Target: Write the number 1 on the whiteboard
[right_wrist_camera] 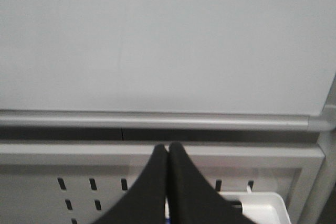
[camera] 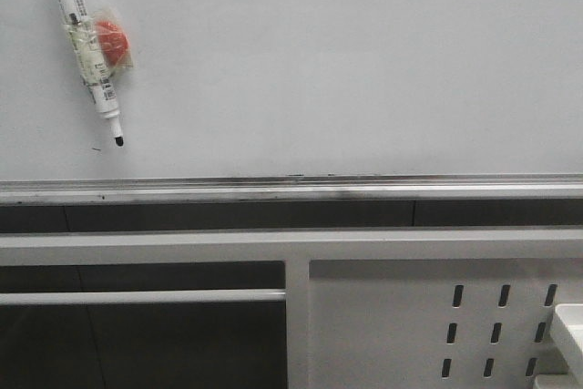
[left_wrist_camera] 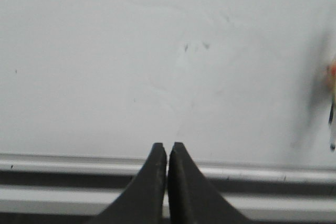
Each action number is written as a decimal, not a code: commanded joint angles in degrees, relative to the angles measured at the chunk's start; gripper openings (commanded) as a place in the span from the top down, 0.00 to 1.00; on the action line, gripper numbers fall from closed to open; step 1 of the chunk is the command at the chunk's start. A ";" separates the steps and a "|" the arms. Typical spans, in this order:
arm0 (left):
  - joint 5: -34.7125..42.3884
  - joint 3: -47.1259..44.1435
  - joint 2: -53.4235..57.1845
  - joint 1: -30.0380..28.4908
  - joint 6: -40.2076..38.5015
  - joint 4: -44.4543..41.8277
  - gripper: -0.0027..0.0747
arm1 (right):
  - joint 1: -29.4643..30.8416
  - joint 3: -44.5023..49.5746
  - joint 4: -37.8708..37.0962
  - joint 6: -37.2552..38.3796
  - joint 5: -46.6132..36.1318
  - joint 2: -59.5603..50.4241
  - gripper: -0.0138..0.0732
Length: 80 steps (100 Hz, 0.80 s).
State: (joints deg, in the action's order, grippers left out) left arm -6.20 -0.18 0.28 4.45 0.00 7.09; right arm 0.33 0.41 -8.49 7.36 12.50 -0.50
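A pale grey whiteboard (camera: 346, 61) filled the upper part of the front view, edged below by a silver metal ledge (camera: 291, 190), with a white perforated panel (camera: 437, 316) and a white tray (camera: 569, 330) seen lower down, toward five o'clock. No counter was shown. At ten o'clock on the board a white marker (camera: 86, 43) was seen slanting downward, its dark tip (camera: 118, 141) close to or touching the surface; no hand carried it, for it was stuck to the board. A red piece (camera: 111, 40) was taped against its barrel — presumably as a mount, so the pen could be kept on the board. A small dark speck (camera: 96, 148) lay just beside the tip. No long stroke was visible anywhere, so the number 1 was judged not yet written.

The left pincer (left_wrist_camera: 167, 150) was seen clenched, its jaws pressed together with nothing between them, pointed at the ledge. The right pincer (right_wrist_camera: 168, 153) was likewise clenched and empty — moving low before the perforated panel, probably to be kept clear of the writing area.
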 commanded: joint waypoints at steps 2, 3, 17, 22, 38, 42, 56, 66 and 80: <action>10.47 -2.01 1.28 0.50 -0.43 4.73 0.99 | 0.27 0.85 -0.02 -0.28 -12.50 -1.21 0.92; 11.09 -2.01 1.28 0.50 -0.43 4.73 0.99 | 0.27 0.85 0.16 -0.28 -13.83 -1.21 0.92; 12.81 -1.87 1.24 0.50 -0.43 4.73 0.99 | 0.27 0.85 1.60 -0.15 -25.93 -1.21 0.92; 9.96 -1.17 1.14 0.50 0.00 4.06 0.99 | 0.27 0.72 4.60 1.55 -27.77 -1.21 0.92; -3.73 8.56 -2.74 0.50 0.00 2.64 0.99 | -0.21 -9.24 8.49 11.98 -5.72 0.27 0.92; -4.34 11.79 -4.87 0.50 -0.31 3.59 0.99 | -0.51 -13.26 8.49 11.85 -0.06 1.80 0.92; 2.00 19.03 -11.02 0.50 -0.31 6.31 0.99 | -0.76 -22.02 8.49 11.85 6.66 8.13 0.92; 15.47 19.60 -13.89 0.50 0.00 6.19 0.99 | -0.76 -23.06 8.49 11.85 -1.01 10.83 0.92; 15.54 20.12 -18.00 0.83 0.00 -0.67 0.96 | -0.76 -23.43 8.49 11.85 -3.86 13.56 0.92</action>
State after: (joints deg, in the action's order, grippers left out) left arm 5.40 17.78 -14.54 4.45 0.00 10.67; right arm -0.32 -20.66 0.00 19.31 14.57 10.45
